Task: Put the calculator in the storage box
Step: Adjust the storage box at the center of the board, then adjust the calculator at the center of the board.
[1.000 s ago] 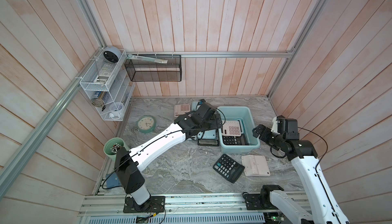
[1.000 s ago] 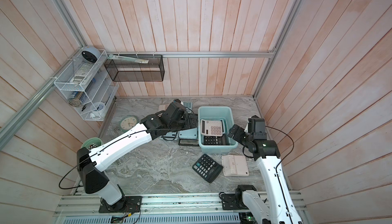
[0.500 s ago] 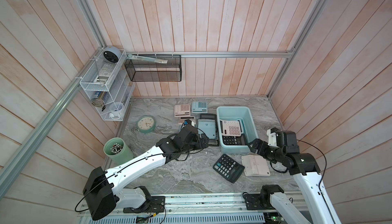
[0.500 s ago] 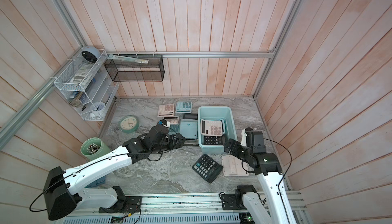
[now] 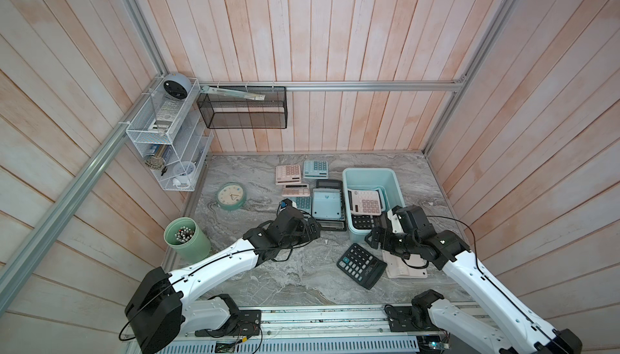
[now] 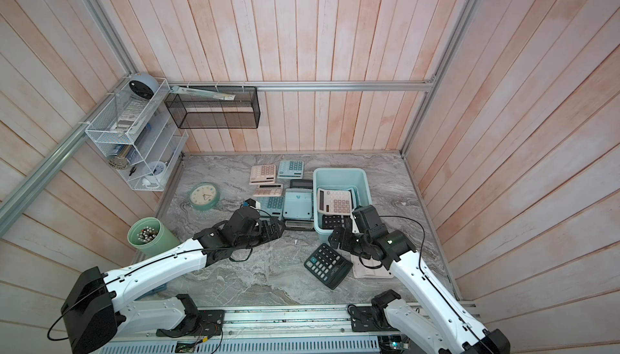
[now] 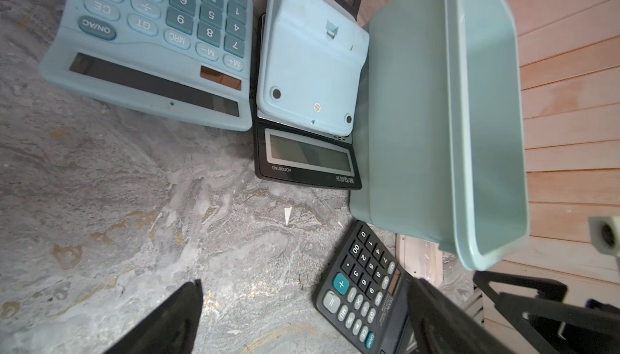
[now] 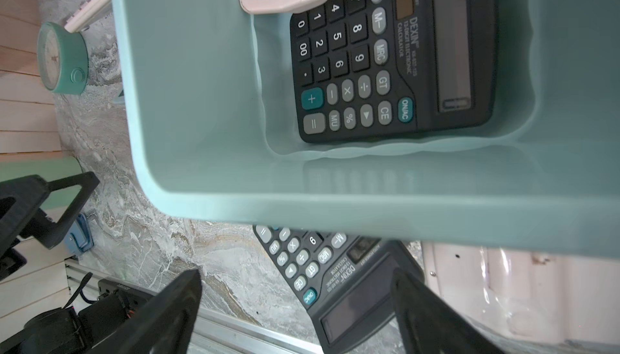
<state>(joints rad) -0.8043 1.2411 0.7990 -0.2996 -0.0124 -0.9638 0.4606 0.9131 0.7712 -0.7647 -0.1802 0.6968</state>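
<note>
The black calculator (image 5: pixel 361 266) looks to me like the next one to move. It is a flat, dark slab with grey keys, one teal plus key and a long display strip, and it lies face up and skewed on the table (image 5: pixel 302 285). I judge it light and stiff. Its hard plastic casing is smooth, so it could slip or pivot if pinched at a corner. It sits so low that the fingers would have to go down almost to the table. The best hold, as I see it, is across its two long side edges near the middle, clear of the keys and display.

It lies just under and ahead of the right gripper (image 8: pixel 297 271), untouched and framed between the fingers in the right wrist view. That gripper stands wide open with nothing in it. Directly ahead of the gripper, past the calculator, rises the near wall of the storage box (image 5: pixel 367 179), which is pale teal with rounded corners and a flared rim. Another dark calculator (image 8: pixel 352 60) already lies inside it, with a pink calculator (image 5: pixel 365 201) leaning over it. An upturned pale pink unit (image 5: pixel 399 270) lies beneath the gripper's wrist, right against the black calculator. I cannot tell whether the two overlap.

The left gripper (image 7: pixel 307 283) is also spread wide and empty, over bare table. The black calculator lies near one of its fingers, on the right arm's side. A blue calculator (image 7: pixel 144 67) lies ahead of it.
</note>
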